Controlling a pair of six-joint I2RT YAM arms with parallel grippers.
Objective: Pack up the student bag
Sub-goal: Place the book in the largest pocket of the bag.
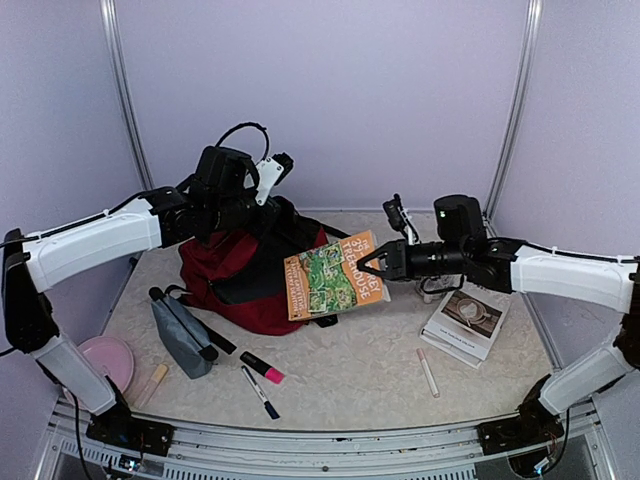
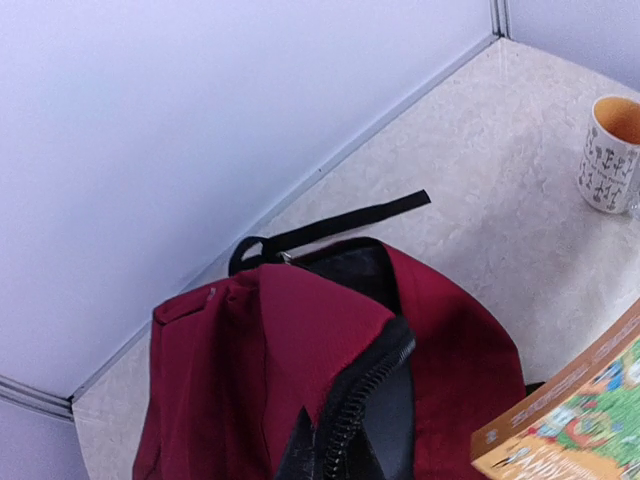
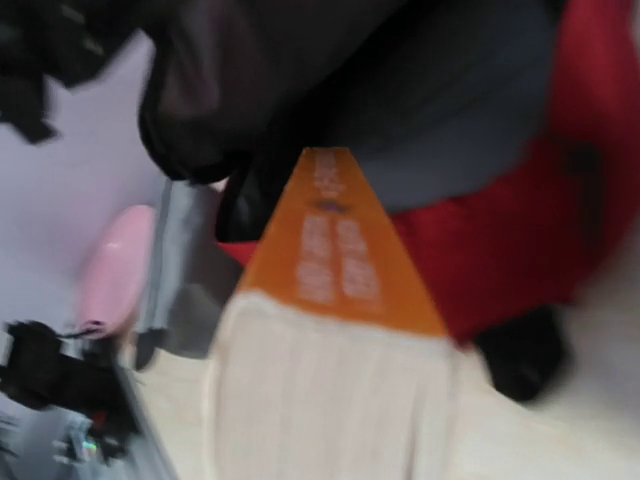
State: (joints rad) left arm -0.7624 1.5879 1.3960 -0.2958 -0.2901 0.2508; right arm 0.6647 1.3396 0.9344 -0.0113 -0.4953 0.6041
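1. Here, the bag (image 1: 205, 268) lies on the surface (image 1: 350, 370) toward its back left, its zip (image 2: 355, 400) open at the top.
2. The left pincer (image 1: 262, 218) is over the bag's top, clenched; whether it nips fabric I cannot tell.
3. The right pincer (image 1: 372, 265) grasps a book (image 1: 335, 275) by its edge, held tilted in the air just beside the bag's mouth.
4. A grey pouch (image 1: 180, 335) lies near the bag's front left; a mug (image 2: 610, 155) stands well apart at the right.
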